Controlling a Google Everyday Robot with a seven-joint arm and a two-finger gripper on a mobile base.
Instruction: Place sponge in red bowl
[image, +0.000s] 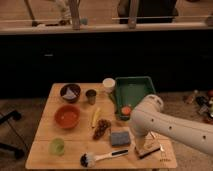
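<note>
The sponge (120, 137) is a flat blue-grey pad lying on the wooden table (75, 159), near the front middle. The red bowl (67, 116) is a wide orange-red bowl on the left half of the table, apart from the sponge. My white arm (152, 120) reaches in from the right and bends down. My gripper (138, 145) hangs low just right of the sponge, between it and a tan-brown block (150, 149). The arm hides only part of the gripper.
A dark brown bowl (70, 92), a metal cup (91, 96) and a white cup (108, 85) stand at the back. A green tray (134, 92) holds an orange item (126, 110). A banana (95, 117), grapes (101, 128), a light-green cup (57, 146) and a dish brush (102, 158) lie nearby.
</note>
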